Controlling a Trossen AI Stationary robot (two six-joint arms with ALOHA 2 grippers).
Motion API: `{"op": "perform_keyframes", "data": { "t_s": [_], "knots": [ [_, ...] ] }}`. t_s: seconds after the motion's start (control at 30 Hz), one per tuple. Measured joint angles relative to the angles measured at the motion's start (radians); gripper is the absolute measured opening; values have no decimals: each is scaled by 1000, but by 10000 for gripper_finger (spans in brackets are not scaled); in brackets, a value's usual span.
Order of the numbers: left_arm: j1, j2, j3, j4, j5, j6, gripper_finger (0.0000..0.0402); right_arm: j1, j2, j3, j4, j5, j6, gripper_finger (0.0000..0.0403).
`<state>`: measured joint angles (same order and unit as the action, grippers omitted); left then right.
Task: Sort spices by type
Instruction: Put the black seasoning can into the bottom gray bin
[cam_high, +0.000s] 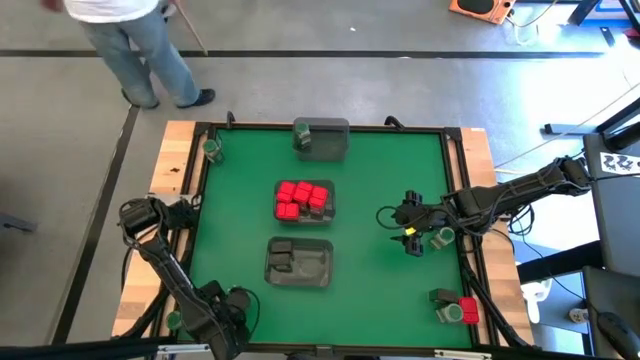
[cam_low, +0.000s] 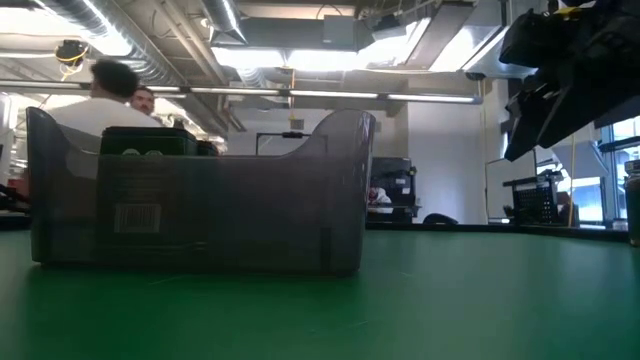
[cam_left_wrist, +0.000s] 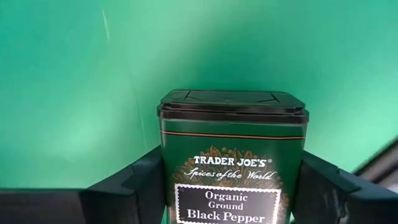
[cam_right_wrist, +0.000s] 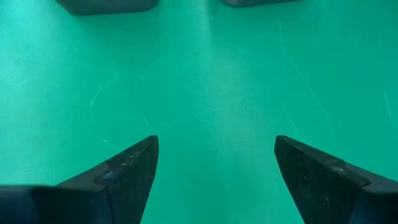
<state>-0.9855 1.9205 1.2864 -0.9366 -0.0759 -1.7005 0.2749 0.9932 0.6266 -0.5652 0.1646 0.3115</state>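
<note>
In the left wrist view a dark green black pepper tin (cam_left_wrist: 231, 155) with a black lid stands between the fingers of my left gripper (cam_left_wrist: 230, 167). That gripper is at the table's near-left corner (cam_high: 228, 306) and is shut on the tin. My right gripper (cam_right_wrist: 216, 148) is open over bare mat right of centre (cam_high: 400, 228), with a green-lidded jar (cam_high: 441, 237) beside its wrist. Red boxes (cam_high: 302, 199) fill the middle tray. Dark blocks (cam_high: 292, 260) lie in the near tray, and one green-lidded jar (cam_high: 304, 136) sits in the far tray. My left gripper pinches the black pepper tin between its two fingers, one on each side wall (cam_left_wrist: 166, 180) below the lid. The fingers run along the tin's length, and its lid end points away from the wrist. Whether its base rests on the mat does not show.
A dark tin (cam_high: 441, 297), a red box (cam_high: 467, 312) and a green jar (cam_high: 452, 315) stand at the near-right corner, and another green jar (cam_high: 212, 149) at the far-left corner. In the low view a clear tray (cam_low: 200, 200) fills the foreground. A person (cam_high: 140, 40) stands beyond the far-left edge.
</note>
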Motion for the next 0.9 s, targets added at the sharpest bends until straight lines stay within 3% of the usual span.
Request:
{"op": "perform_keyframes", "data": {
  "t_s": [0.2, 0.37, 0.5, 0.67, 0.77, 0.9],
  "knots": [
    [-2, -2, 75, -13, -189, -27, 247, 1, 0, 0, 42, -52, -11, 319],
    [0, -3, 94, 32, -478, -39, 256, 1, 0, 0, 152, -85, -60, 319],
    [15, 7, 95, 105, -700, 18, 258, 13, 0, -44, 355, -133, -97, 319],
    [85, 12, 95, 255, -864, 237, 256, 61, 28, -114, 667, -148, -111, 319],
    [140, 13, 95, 399, -901, 445, 258, 101, 71, -125, 800, -158, -111, 319],
    [206, 35, 95, 666, -911, 754, 257, 159, 138, -125, 854, -154, -111, 319]
  ]
}}
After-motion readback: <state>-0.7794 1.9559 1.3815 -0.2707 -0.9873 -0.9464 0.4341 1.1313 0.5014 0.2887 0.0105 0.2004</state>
